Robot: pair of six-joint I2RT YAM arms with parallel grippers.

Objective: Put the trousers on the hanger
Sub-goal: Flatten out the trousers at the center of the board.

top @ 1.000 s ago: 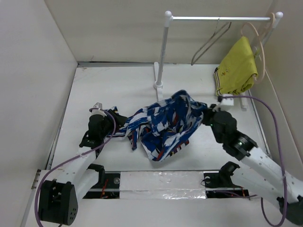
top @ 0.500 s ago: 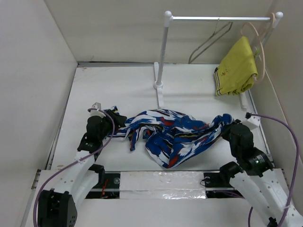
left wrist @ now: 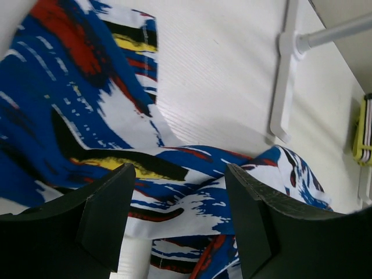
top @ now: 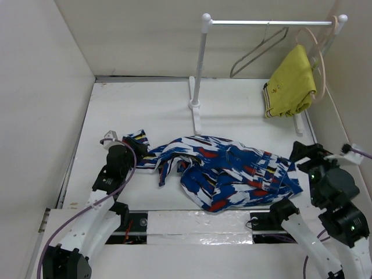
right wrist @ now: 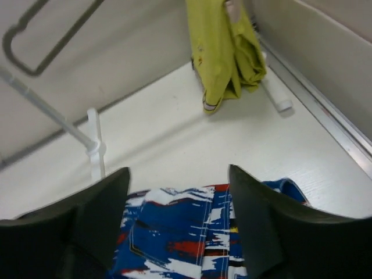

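Note:
The blue-and-white print trousers (top: 224,171) lie spread across the near half of the table. My left gripper (top: 135,143) is open at their left end, with the fabric (left wrist: 116,133) lying under and between its jaws (left wrist: 179,172). My right gripper (top: 302,153) is open at their right end, well above the fabric (right wrist: 186,238), its jaws (right wrist: 179,173) empty. The thin grey hanger (top: 258,49) hangs on the rail at the back right. It also shows in the right wrist view (right wrist: 49,35).
A white rack stands at the back, with a pole (top: 200,64), a foot (top: 195,116) and a top rail (top: 267,23). A yellow garment (top: 290,81) hangs on a pale beige hanger (top: 318,49) at the rail's right end. Walls close in on the left, back and right.
My right gripper pulled the trousers' right end rightward and toward me, then let go and drew back. The trousers went from bunched and lifted to lying spread flat. My left gripper shifted slightly left.

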